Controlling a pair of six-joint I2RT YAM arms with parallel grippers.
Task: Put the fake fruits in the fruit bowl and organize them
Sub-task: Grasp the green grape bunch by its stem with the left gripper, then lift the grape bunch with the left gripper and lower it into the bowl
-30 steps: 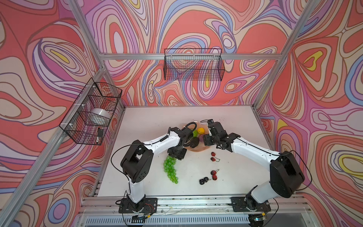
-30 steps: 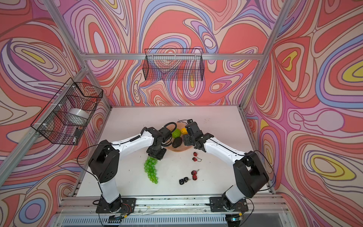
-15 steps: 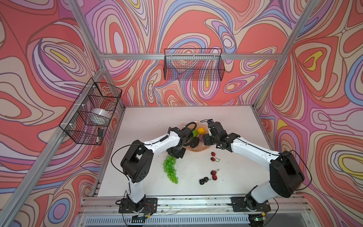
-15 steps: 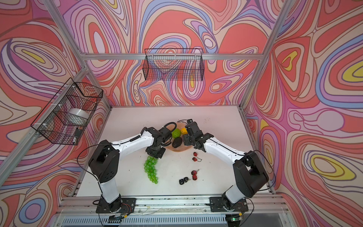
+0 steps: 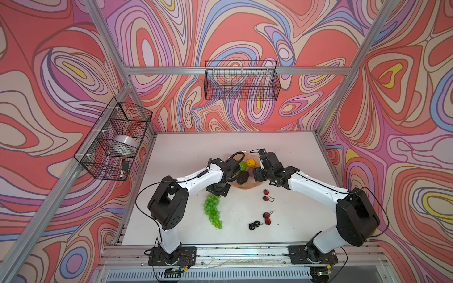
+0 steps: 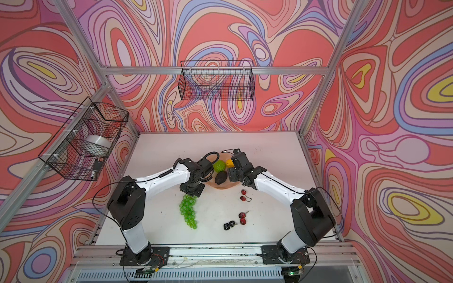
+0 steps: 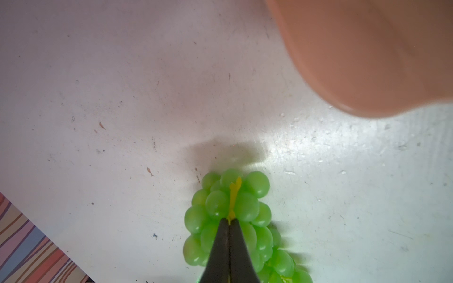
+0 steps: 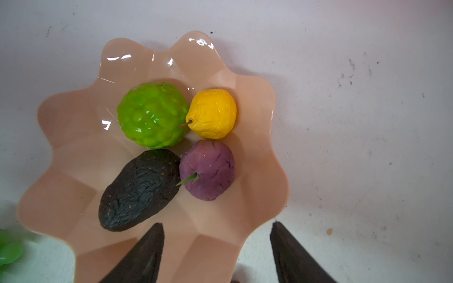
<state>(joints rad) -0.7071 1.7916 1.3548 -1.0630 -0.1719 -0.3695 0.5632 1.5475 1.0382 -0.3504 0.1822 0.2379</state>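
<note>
The peach fruit bowl (image 8: 73, 196) holds a bumpy green ball (image 8: 152, 117), a yellow fruit (image 8: 212, 114), a purple ball (image 8: 208, 170) and a dark avocado (image 8: 139, 190). My right gripper (image 8: 217, 224) hangs open over the bowl's near rim with nothing between its fingers. The green grape bunch (image 5: 212, 210) lies on the table just in front of the bowl (image 5: 247, 187). My left gripper (image 7: 230, 221) is shut on the bunch's yellow stem (image 7: 234, 193). Two red cherry pairs (image 5: 266, 195) (image 5: 267, 218) and a black berry pair (image 5: 254, 224) lie on the table to the right.
A black wire basket (image 5: 241, 80) hangs on the back wall. Another wire basket (image 5: 115, 139) on the left wall holds a silver roll. Aluminium frame posts edge the white table (image 5: 196, 152).
My left gripper's jaws have closed onto the grape bunch's stem. Both arms have stayed nearly in place, and the right gripper has stayed open.
</note>
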